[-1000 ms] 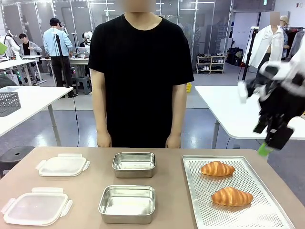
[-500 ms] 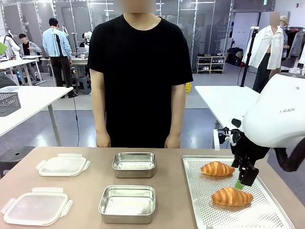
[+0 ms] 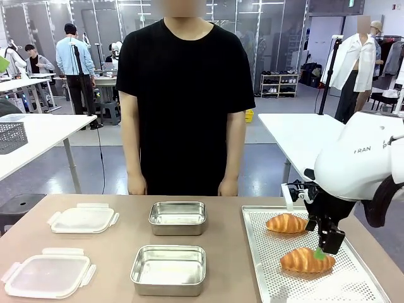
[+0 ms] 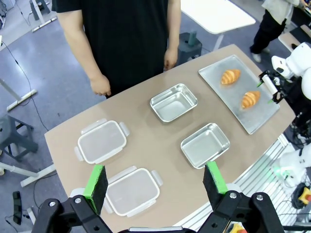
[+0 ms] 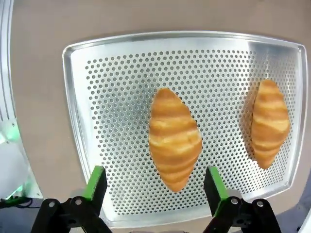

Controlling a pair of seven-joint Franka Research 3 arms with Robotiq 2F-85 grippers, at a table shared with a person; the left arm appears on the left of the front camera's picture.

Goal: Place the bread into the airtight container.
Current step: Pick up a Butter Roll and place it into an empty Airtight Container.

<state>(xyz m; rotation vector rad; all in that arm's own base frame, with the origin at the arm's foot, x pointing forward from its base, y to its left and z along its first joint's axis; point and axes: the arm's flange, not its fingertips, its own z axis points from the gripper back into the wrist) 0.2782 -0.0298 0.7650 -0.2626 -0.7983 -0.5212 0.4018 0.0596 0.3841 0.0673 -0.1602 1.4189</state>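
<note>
since dropping from high at the side, hangs just over the nearer croissant (image 3: 297, 261) on the tray (image 3: 265, 281), right gripper (image 3: 322, 251) spread wide and empty. puts the pick next, with nothing yet in the near steel container (image 3: 168, 270). left gripper (image 4: 155, 178) wide, empty.

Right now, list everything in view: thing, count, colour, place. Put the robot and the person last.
croissants: 2, golden brown, on the tray, one nearer the robot, one farther
tray: 1, silver, perforated, table's right side
metal containers: 2, silver, empty, mid-table, one behind the other
lids: 2, clear plastic, table's left side
table: 1, brown
person: 1, black shirt, standing at the far edge, arms down
right pincer: 1, black with green pads, open, fingers either side of the nearer croissant
left pincer: 1, black with green pads, open, raised high over the table
</note>
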